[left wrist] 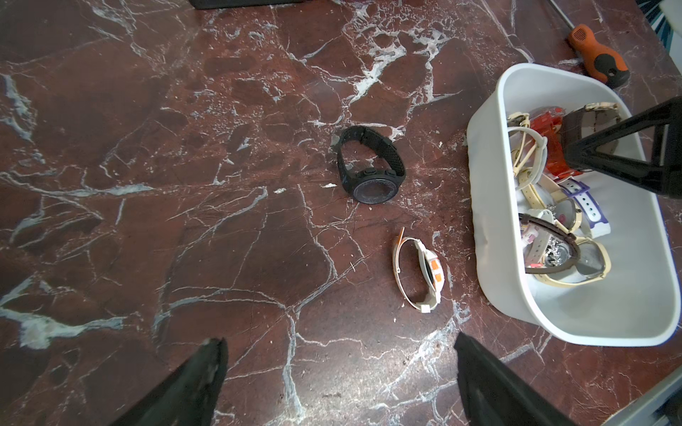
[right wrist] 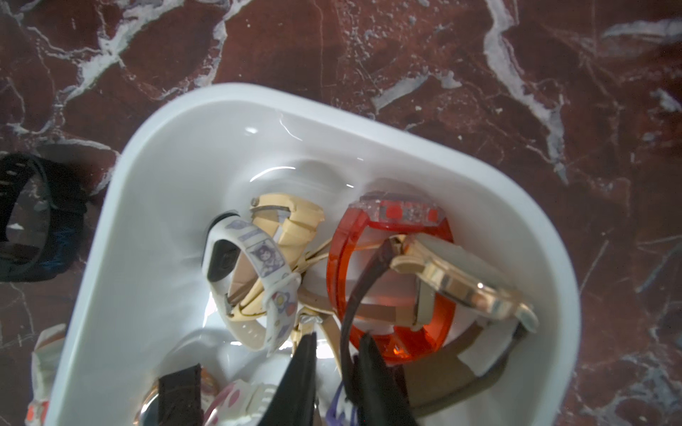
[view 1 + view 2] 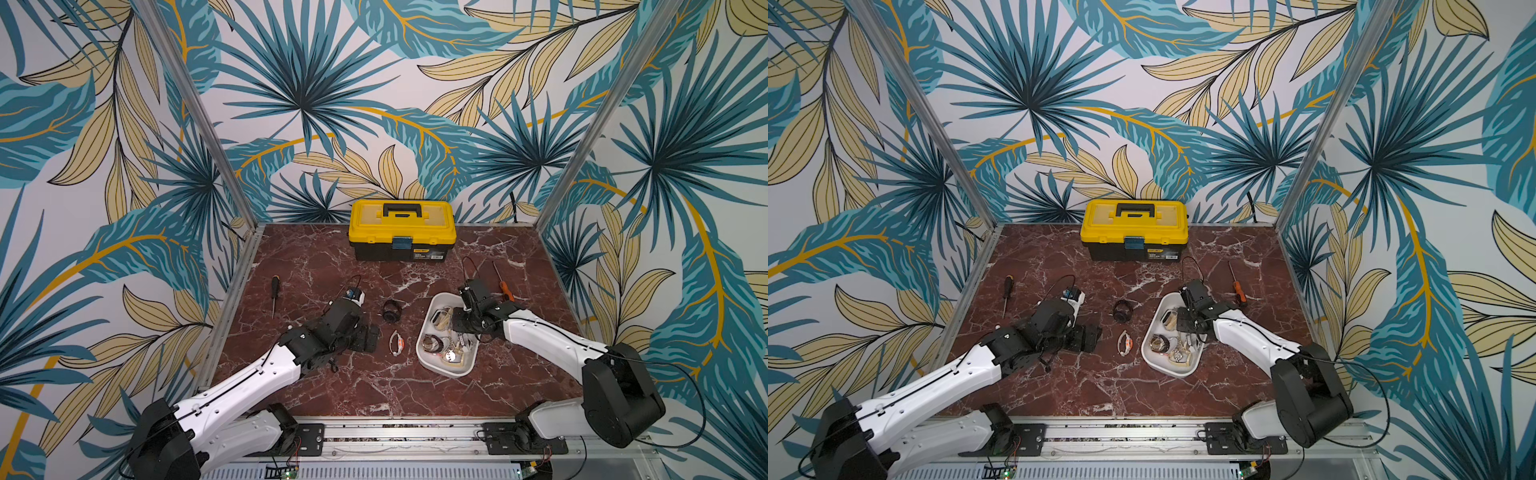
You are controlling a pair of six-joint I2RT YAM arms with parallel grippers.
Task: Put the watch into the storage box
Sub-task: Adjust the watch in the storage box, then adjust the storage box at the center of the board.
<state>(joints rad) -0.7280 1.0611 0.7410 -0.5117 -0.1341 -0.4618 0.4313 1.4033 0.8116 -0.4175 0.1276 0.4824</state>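
The white storage box (image 3: 420,338) (image 3: 1144,347) (image 1: 487,228) (image 2: 121,221) sits right of centre and holds several watches. My right gripper (image 2: 338,335) (image 3: 458,328) reaches down into it, open by a narrow gap. A gold-cased watch (image 2: 472,284) lies in the box, and its dark brown strap (image 2: 363,280) runs through that gap against one finger. A black watch (image 3: 391,310) (image 1: 369,169) and a white-and-orange watch (image 3: 397,343) (image 1: 420,273) lie on the marble left of the box. Short of these two, my left gripper (image 1: 339,341) (image 3: 372,336) hangs wide open and empty.
A yellow-lidded toolbox (image 3: 401,228) stands shut at the back. A black screwdriver (image 3: 274,291) lies at the far left. An orange screwdriver (image 3: 505,289) (image 1: 598,55) lies just behind the box, near my right wrist.
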